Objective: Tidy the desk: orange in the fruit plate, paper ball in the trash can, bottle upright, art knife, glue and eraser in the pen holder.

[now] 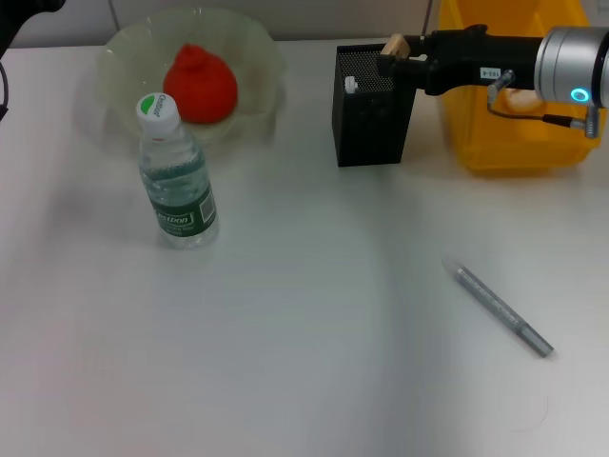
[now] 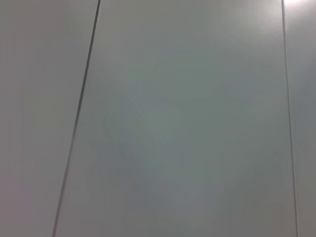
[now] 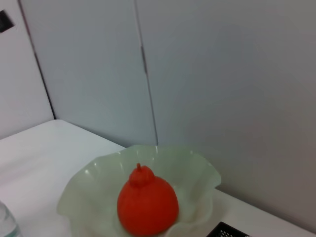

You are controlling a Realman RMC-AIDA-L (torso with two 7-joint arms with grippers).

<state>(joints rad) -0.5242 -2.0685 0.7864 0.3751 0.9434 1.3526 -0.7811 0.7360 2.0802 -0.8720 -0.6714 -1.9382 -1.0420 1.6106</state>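
The orange (image 1: 201,83) (image 3: 147,207) lies in the pale green fruit plate (image 1: 257,57) (image 3: 197,168) at the back left. In front of it the bottle (image 1: 177,176) stands upright with its cap on. My right gripper (image 1: 398,55) hovers over the black mesh pen holder (image 1: 373,114), shut on a small beige eraser (image 1: 394,45). Something white (image 1: 350,84), perhaps the glue, pokes out of the holder. The grey art knife (image 1: 501,311) lies flat at the front right. Something beige (image 1: 520,100), perhaps the paper ball, shows inside the yellow trash can (image 1: 514,143).
My left arm (image 1: 19,19) shows only as a dark shape in the back left corner, and its wrist view faces a bare wall panel (image 2: 158,118). The trash can stands right beside the pen holder. The white desk (image 1: 304,381) spreads in front.
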